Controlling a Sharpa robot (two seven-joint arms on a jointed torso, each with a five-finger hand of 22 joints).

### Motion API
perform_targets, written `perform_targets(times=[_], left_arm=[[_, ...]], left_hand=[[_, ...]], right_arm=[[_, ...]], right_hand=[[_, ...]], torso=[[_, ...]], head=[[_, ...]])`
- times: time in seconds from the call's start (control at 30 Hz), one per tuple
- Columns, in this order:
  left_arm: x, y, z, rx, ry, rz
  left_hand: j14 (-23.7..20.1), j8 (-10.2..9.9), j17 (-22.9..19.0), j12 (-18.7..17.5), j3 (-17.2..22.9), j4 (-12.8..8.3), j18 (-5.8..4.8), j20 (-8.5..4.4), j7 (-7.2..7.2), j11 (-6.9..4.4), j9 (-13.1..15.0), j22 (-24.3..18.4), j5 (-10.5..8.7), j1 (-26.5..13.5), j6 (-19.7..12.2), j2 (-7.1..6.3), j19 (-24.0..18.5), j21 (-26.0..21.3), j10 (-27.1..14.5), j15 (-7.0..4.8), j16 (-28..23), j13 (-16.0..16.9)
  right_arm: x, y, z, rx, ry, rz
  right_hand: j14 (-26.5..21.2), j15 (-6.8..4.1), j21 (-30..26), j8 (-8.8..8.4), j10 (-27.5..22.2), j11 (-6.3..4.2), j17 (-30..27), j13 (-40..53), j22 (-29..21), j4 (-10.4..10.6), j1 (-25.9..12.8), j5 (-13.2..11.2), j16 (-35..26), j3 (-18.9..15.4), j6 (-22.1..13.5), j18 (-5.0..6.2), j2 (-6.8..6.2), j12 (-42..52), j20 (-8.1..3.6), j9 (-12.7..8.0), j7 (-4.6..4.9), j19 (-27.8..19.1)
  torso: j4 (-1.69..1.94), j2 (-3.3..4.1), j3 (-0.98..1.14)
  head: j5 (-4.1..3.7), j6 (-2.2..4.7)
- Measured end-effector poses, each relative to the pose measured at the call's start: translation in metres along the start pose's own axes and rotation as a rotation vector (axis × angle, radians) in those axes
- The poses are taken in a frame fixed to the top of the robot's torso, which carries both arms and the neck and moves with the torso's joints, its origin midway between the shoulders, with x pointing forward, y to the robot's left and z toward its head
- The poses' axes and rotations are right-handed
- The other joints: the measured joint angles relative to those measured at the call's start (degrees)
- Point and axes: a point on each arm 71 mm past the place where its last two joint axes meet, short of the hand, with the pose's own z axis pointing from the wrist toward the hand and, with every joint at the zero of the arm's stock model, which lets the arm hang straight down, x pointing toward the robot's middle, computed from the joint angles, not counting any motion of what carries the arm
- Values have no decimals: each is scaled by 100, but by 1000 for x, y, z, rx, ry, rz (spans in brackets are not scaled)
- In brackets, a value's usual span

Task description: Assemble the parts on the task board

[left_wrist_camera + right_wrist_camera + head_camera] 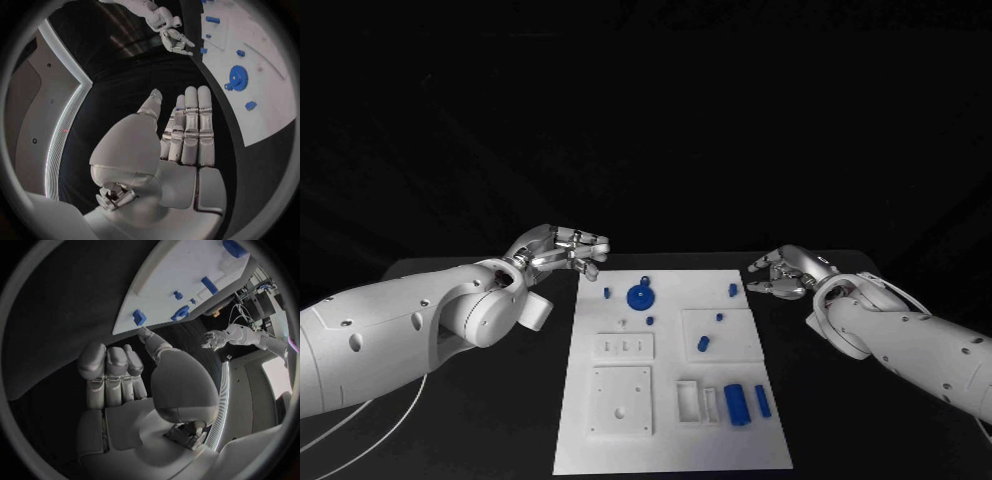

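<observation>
The board, a flat matte white plate, long from near to far, lay at the middle of the black table; its surface carried raised white blocks and shallow recesses. Far left on it sat a round blue gear, toothed rim, with a small peg just left of it; a blue block stood at the far right edge. Mid-board, a flat white plate held two small blue pieces, one oblong, one stubby. Near right, a white open-topped tray stood beside two blue bars, the wider one close to a white frame, the thin one just right of it. Near left, a square white plate with small holes; beyond it a smaller slotted block.

Left hand hovered over the table off the board's far left corner; silver, jointed, fingers straight and side by side, nothing held. Right hand hovered just off the board's far right edge, fingers loosely curled and apart, nothing in them; its tips were near the blue block but apart from it.
</observation>
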Motion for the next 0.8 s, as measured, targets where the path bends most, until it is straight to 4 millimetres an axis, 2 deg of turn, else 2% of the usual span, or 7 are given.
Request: perform_targets(times=[0.2, 0.4, 0.8], left_arm=[[2, 2, 0, -9, 9, -4], [3, 4, 0, -15, 12, -6], [3, 5, 1, -18, 14, -6]], left_hand=[[-23, 0, 8, 0, -16, -16, -4, 0, 30, 60, 0, 5, 0, 0, -31, 0, 0, 0, -202, 22, 0, 0], [-23, 0, 14, 0, -16, -16, -9, 1, 30, 61, 0, 10, 0, 0, -31, 0, 0, 0, -202, 22, 0, 0], [-23, 0, 13, 0, -16, -16, -43, 1, 30, 61, 1, 9, 0, 0, -31, 0, 0, 0, -202, 22, 0, 0]], right_arm=[[8, -5, 3, 10, 15, -1], [18, -6, 6, 15, 37, -2], [30, -7, 9, 23, 78, -8]], right_hand=[[0, 0, -23, 0, -21, 21, 6, -11, 0, -87, 27, 55, 0, 8, -39, 0, 18, 0, 0, 0, 38, 0], [0, 0, -23, 0, -41, 40, 13, -26, 0, -213, 27, 138, -21, -3, -83, 0, 18, 0, 13, 1, 42, 13], [0, 0, -23, 0, -41, 40, 19, -30, 0, -332, 27, 205, -21, 47, -83, 0, 18, 0, 21, 1, 42, 21]], torso=[[20, 3, -13], [24, 1, -16], [34, -4, -27]], head=[[-31, -19], [-20, -36], [-23, -77]])
